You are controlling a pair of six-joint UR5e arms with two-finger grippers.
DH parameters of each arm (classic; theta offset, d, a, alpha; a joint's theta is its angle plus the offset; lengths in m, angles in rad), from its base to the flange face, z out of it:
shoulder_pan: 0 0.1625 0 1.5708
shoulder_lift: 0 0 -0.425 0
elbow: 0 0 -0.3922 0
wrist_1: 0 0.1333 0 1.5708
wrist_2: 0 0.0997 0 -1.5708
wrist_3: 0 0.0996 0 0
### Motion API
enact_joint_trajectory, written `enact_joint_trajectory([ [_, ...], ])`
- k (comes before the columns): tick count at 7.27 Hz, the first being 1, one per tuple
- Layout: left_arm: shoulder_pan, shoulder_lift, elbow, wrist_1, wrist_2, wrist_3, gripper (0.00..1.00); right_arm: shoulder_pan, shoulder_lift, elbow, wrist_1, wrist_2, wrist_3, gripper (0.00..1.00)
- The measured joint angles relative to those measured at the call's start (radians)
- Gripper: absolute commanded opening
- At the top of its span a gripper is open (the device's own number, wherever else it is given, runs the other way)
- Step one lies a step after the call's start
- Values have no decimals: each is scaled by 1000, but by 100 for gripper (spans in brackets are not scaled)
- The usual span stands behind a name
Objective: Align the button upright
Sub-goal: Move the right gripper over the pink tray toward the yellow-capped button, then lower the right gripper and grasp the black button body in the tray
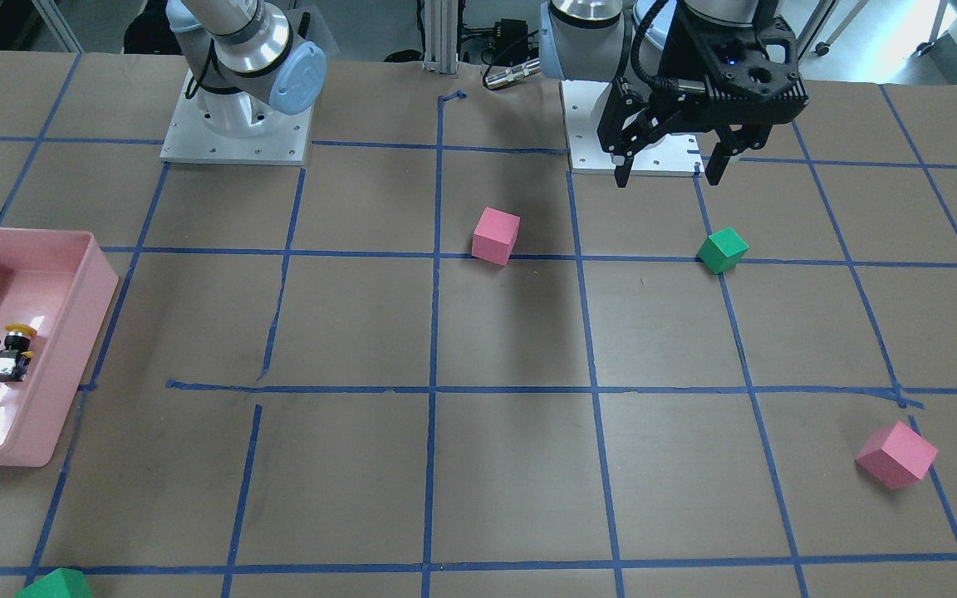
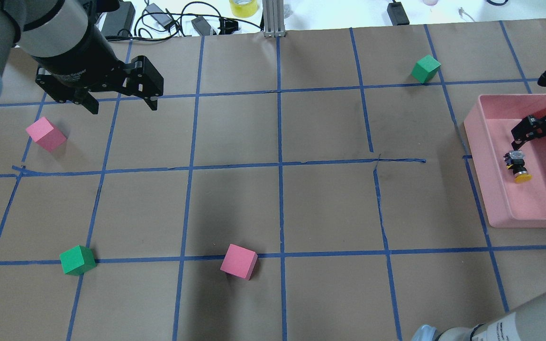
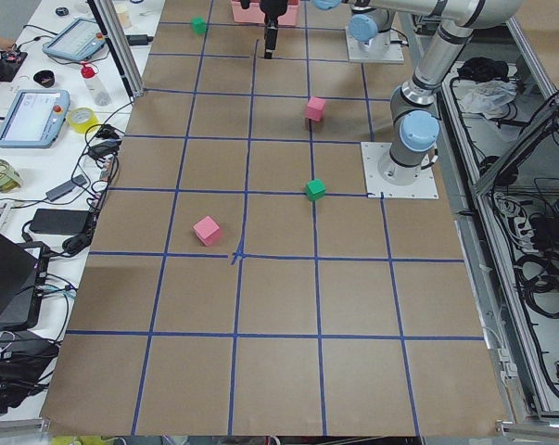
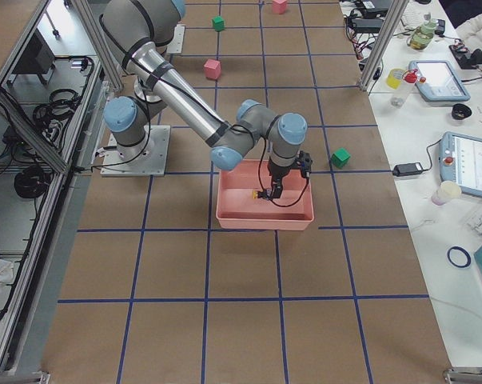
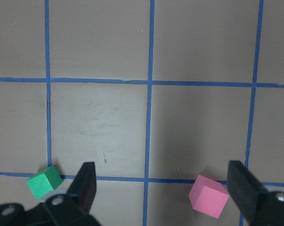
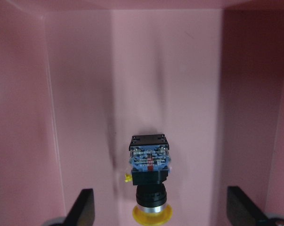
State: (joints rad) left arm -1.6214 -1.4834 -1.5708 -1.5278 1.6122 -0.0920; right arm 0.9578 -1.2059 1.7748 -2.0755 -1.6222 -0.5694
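The button (image 2: 518, 166) lies on its side on the floor of the pink tray (image 2: 474, 128), its yellow cap towards the robot and its whitish contact block away. It also shows in the front view (image 1: 12, 353) and the right wrist view (image 6: 150, 181). My right gripper (image 2: 541, 137) is open over the tray, well above the button. In the wrist view its fingers (image 6: 85, 207) stand either side of the button, apart from it. My left gripper (image 2: 123, 106) is open and empty, hovering over the far left of the table.
Two pink cubes (image 2: 45, 134) (image 2: 239, 261) and two green cubes (image 2: 77, 259) (image 2: 426, 68) lie scattered on the brown taped table. The tray's walls (image 6: 80, 94) stand below the right gripper. Cables and gear lie beyond the far edge.
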Motion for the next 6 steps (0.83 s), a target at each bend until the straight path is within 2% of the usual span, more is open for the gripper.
enact_joint_trajectory([
  [2, 0, 0, 0, 0, 0, 0, 100, -1, 5, 42, -39, -10, 1, 100],
  [6, 0, 0, 0, 0, 0, 0, 100, -6, 46, 56, -74, -20, -1, 100],
])
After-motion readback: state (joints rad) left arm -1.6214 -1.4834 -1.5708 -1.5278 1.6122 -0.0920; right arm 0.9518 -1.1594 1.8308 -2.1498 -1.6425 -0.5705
